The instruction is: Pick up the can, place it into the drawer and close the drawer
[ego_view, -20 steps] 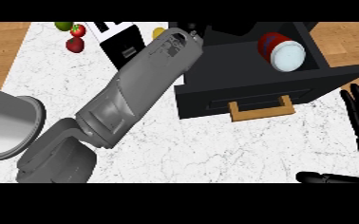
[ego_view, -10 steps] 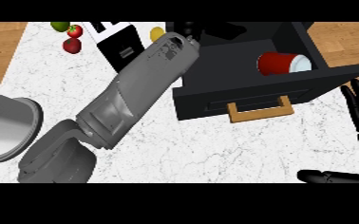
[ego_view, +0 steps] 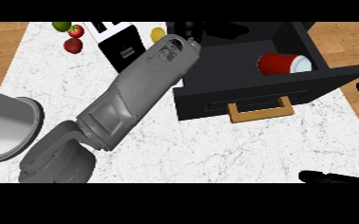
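The red can (ego_view: pixel 283 64) lies on its side inside the open black drawer (ego_view: pixel 210 71), its pale end facing right, close to the drawer's right wall. The drawer stands pulled out, with its wooden handle (ego_view: pixel 261 112) facing me. My left forearm crosses the counter from the lower left, and my left hand (ego_view: pixel 209 29) hovers open over the drawer's back left corner, apart from the can. It is black against the black drawer and hard to make out. Only a black part of my right hand (ego_view: pixel 328 176) shows at the lower right edge.
On the white marble counter (ego_view: pixel 231 147) sit a black-and-white box (ego_view: pixel 120 47), a yellow fruit (ego_view: pixel 158 34), two red fruits (ego_view: pixel 73 45) and a green one (ego_view: pixel 61 26) at the back left. A steel bowl (ego_view: pixel 14 128) is at the left edge.
The can left my left hand and came to rest on its side in the drawer. My left hand has drawn back to the left, away from it.
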### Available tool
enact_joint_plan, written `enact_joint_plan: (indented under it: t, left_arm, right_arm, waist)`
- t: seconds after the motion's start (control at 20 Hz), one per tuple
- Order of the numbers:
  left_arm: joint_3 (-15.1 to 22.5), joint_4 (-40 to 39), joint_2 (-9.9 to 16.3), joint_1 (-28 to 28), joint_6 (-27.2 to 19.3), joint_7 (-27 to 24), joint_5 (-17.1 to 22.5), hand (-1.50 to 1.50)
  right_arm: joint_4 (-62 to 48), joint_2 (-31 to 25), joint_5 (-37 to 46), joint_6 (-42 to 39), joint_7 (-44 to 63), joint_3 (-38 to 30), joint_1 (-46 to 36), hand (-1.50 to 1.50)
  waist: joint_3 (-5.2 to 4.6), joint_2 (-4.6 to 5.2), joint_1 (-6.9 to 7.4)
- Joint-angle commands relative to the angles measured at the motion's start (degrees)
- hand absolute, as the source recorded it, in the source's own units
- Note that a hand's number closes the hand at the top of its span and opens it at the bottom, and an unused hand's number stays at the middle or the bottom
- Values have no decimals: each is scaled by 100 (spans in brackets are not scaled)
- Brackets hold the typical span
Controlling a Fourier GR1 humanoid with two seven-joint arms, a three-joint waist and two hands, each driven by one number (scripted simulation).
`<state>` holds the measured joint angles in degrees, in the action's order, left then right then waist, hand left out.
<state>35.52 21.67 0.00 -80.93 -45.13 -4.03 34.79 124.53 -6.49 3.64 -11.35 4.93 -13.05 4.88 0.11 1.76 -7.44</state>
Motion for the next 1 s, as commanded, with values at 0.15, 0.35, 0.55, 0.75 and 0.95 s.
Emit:
enact_joint_plan:
  t: [0.15, 0.35, 0.55, 0.75, 0.95]
  left_arm:
    - [-50, 122, 0, -6, -78, -208, 327, -150]
    - [-242, 162, 0, -140, -47, -404, 559, -150]
    - [-199, 203, 0, -131, -128, -416, 578, -150]
    - [-191, 73, 0, -531, -170, -132, 566, -150]
    - [-143, 360, 0, -320, -202, -171, 538, -150]
  right_arm:
    - [317, -368, 886, -111, -406, 247, 16, -150]
    - [137, -411, 1554, 36, -482, 574, -238, -150]
    - [106, -744, 2486, 112, -381, 779, -425, -150]
    - [-336, -930, 3433, 285, -475, 1098, -637, -150]
    - [-937, -830, 4508, 592, -467, 1765, -844, -150]
  waist:
    - [-1, -15, 71]
    - [-4, -4, 206]
    - [-9, -73, 407]
    - [-7, -88, 498]
    - [-12, -134, 696]
